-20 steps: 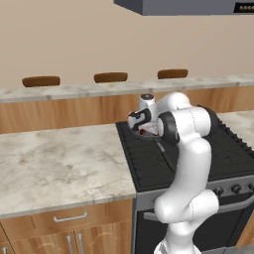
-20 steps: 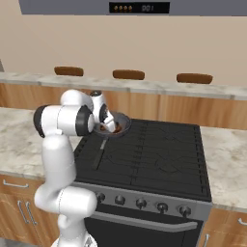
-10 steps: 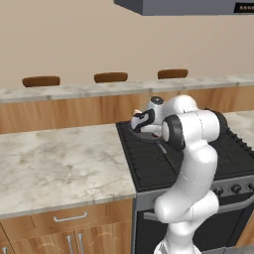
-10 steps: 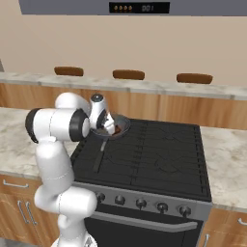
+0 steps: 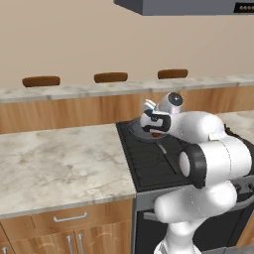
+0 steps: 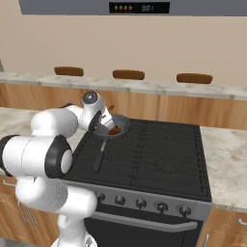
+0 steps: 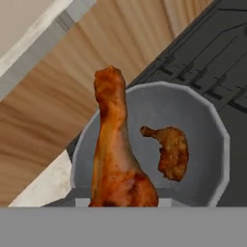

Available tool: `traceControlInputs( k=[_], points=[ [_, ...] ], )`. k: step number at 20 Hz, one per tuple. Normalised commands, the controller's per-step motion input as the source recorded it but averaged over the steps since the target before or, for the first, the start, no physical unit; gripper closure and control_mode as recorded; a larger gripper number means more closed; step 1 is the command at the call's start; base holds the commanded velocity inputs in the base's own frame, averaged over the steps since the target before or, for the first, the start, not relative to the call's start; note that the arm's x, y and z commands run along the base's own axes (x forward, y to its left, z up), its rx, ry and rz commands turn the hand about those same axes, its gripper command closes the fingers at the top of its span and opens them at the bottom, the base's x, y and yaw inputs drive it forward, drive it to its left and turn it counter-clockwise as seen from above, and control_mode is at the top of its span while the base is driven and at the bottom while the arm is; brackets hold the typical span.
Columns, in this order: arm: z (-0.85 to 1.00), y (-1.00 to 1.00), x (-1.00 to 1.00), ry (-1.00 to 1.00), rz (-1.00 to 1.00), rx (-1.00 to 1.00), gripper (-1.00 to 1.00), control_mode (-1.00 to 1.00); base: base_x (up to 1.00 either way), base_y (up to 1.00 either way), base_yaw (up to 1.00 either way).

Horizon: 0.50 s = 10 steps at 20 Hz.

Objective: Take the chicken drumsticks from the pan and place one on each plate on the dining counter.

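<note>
In the hand view a glossy reddish-brown chicken drumstick [image 7: 118, 159] stands upright right in front of the camera, lifted over the round grey pan [image 7: 212, 120]. My gripper [image 6: 105, 118] is shut on its thick lower end, and the fingertips show on either side of the meat. A second drumstick [image 7: 171, 152] lies flat on the pan's floor. The pan [image 6: 119, 129] sits on the stove's back left burner, its long handle pointing toward the stove front. My gripper [image 5: 150, 120] hovers just above it. The dining counter [image 5: 74, 92] runs along the back. The plates are out of view.
A black stove top [image 6: 154, 154] spreads to the right of the pan. A stone counter with silver-handled drawers [image 5: 54, 163] lies to the left. Three brown stool seats [image 6: 128, 74] show behind the dining counter [image 6: 159, 88]. A range hood [image 5: 188, 6] hangs overhead.
The jaws have closed on a drumstick in the pan and the hand has lifted it slightly. The elbow has swung outward toward the cameras.
</note>
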Motion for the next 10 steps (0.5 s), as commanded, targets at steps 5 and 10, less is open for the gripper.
traceControlInputs(
  k=[5,10],
  points=[
    [0.39,0.01,-1.00,-0.02,0.03,0.07,1.00,-1.00,0.00,0.00,0.00],
    [0.44,0.00,-1.00,-0.02,0.01,0.02,1.00,-1.00,0.00,0.00,0.00]
  ],
)
